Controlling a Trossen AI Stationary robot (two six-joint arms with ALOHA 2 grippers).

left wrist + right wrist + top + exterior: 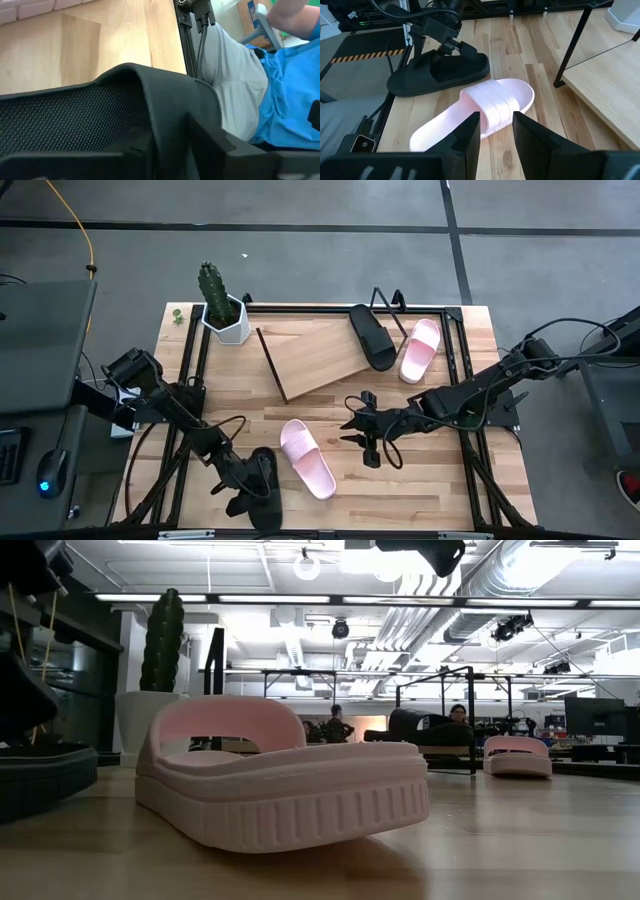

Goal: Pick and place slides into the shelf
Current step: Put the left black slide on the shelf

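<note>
Slides lie scattered over the worktop (470,470): four of them, two black and two pink. One black slide (372,337) rests on the far right end of the shelf (315,358), its toe hanging past the board's edge. Just beside it on the right, a pink slide (420,349) lies on the worktop, near the black wire frame at the back. The shelf itself sits tilted at the middle rear, with a potted cactus (220,305) in a white pot at its left corner.

Nearer the front, the second pink slide (306,457) lies sole down at an angle in the middle. The second black slide (262,485) sits just left of it at the front edge, and the left gripper (243,483) is down on it; in the right wrist view its dark fingers (452,42) straddle the strap. Whether they are clamped on it I cannot tell.

The right gripper (362,427) hovers over the worktop to the right of the front pink slide, pointing toward it, fingers (468,135) spread apart with nothing between them.

A person in a blue top (285,65) is seated past the front edge of the worktop.
</note>
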